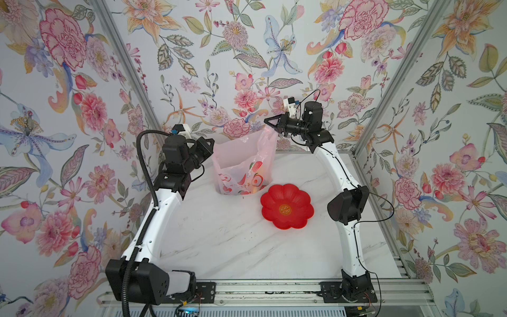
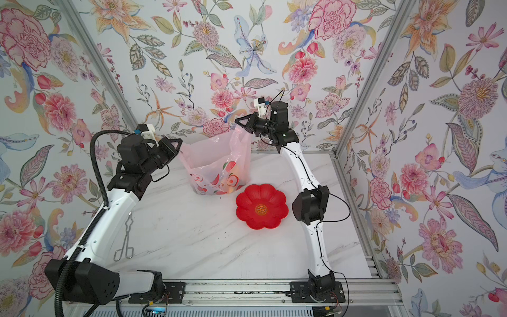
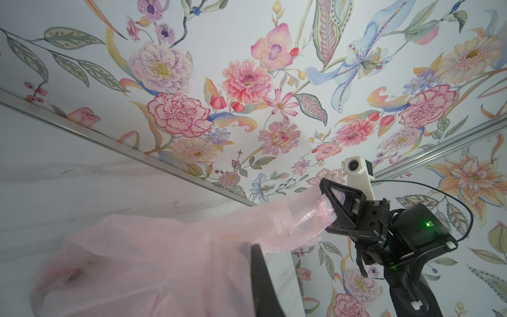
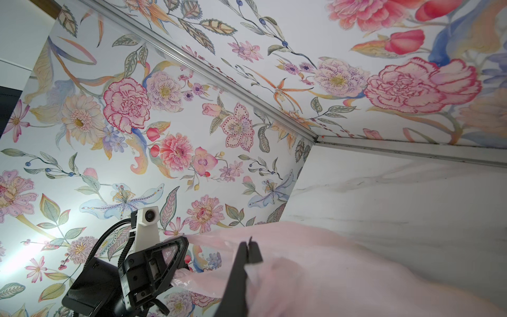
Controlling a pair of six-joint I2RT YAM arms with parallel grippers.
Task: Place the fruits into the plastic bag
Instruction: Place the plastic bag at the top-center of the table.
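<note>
Nearby, bag (image 1: pixel 241 164), plate (image 1: pixel 287 206), tongs (image 2: pixel 128 223) (perhaps scissors)

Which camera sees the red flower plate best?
In both top views the red flower plate shows whole and uncovered on the table, beside the plastic bag. Neither wrist view shows it; they see the bag, wallpaper, bare table and the other arm.

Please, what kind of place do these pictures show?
Probably a robot test booth, not a home: a left arm and right arm on a metal rail, a marble-look table, flowered wall panels around.
</note>
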